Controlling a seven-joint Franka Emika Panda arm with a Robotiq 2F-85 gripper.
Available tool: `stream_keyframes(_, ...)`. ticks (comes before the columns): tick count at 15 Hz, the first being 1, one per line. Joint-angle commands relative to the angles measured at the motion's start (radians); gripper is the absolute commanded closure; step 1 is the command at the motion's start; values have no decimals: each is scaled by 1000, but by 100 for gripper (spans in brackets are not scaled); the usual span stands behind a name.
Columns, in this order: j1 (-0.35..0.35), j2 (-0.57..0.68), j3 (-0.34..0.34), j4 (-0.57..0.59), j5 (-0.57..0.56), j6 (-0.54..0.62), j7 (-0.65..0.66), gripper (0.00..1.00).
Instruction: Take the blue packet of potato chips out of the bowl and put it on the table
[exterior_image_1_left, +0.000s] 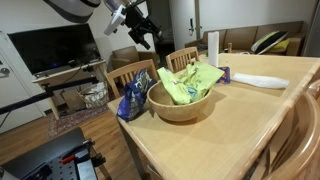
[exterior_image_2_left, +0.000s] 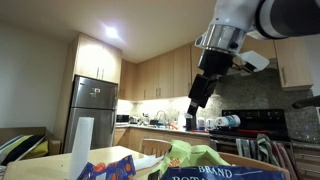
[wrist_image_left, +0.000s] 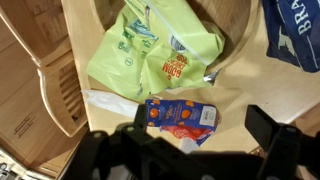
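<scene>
Across most of an exterior view, the table (exterior_image_1_left: 250, 120) is carrying everything, with the bowl (exterior_image_1_left: 180, 108) sitting near its left edge. The blue packet of potato chips (exterior_image_1_left: 132, 101) is leaning against the bowl's outer left side, seemingly resting on the tabletop rather than inside. A lime-green bag (exterior_image_1_left: 190, 82) is filling the bowl. High above, the gripper (exterior_image_1_left: 149, 38) is hanging with fingers spread wide, holding nothing. The placing step is looking finished. The next move is calling only for a clean retreat, or for nudging the packet inward if it is overhanging the edge.
</scene>
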Motion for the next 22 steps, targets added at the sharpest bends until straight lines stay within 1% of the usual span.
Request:
stream_keyframes(1, 0, 0, 0, -2, 0, 0, 1, 0)
stream_keyframes(6, 0, 0, 0, -3, 0, 0, 1, 0)
stream_keyframes(8, -14, 8, 5, 17, -69, 17, 58, 0)
stream_keyframes(9, -17, 12, 4, 28, -97, 25, 62, 0)
stream_keyframes(12, -32, 23, 4, 73, -239, 29, 100, 0)
stream_keyframes(13, -33, 27, 1, 82, -273, 31, 74, 0)
stream_keyframes(15, -40, 35, 1, 109, -364, 16, 69, 0)
stream_keyframes(18, -42, 57, -1, 127, -437, 21, 51, 0)
stream_keyframes(20, -43, 72, -1, 136, -479, 23, 80, 0)
stream_keyframes(21, -42, 77, -1, 139, -491, 21, 96, 0)
stream_keyframes(22, -36, 55, 0, 110, -451, 16, 73, 0)
